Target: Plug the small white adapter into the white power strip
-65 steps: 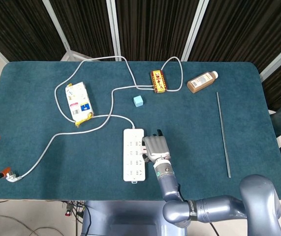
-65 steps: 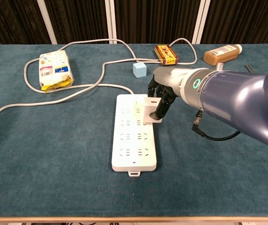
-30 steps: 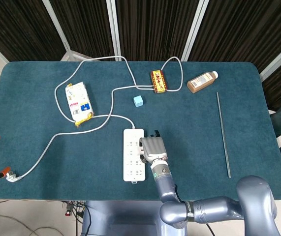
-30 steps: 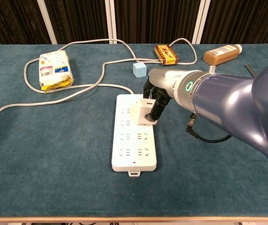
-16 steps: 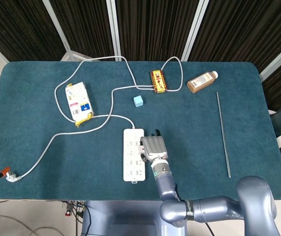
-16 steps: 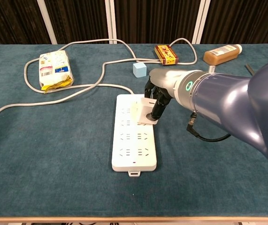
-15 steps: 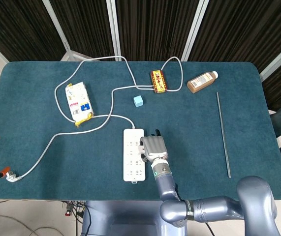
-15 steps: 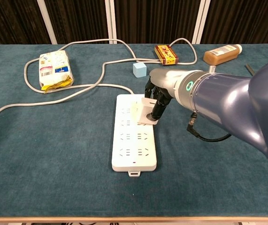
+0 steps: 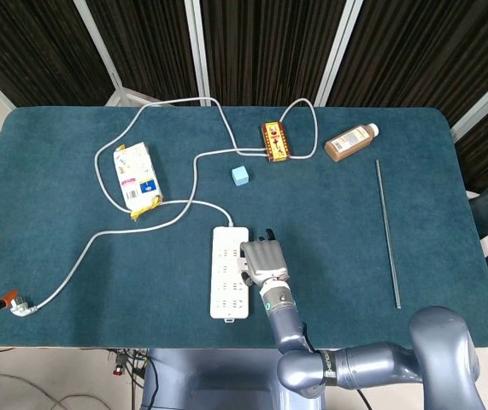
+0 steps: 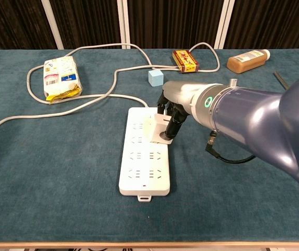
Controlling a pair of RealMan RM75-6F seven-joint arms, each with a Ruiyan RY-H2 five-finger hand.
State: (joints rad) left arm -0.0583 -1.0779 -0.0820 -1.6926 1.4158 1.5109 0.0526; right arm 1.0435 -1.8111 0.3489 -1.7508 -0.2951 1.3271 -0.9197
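The right hand is grasping the small white adapter, holding it against the white power strip, which is lying near the table's front edge. The strip's cable is running left. A blue cube, yellow packet, red box, brown bottle and metal rod are lying well apart.

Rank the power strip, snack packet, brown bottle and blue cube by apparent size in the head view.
1. white power strip
2. snack packet
3. brown bottle, clearly smaller than the packet
4. blue cube
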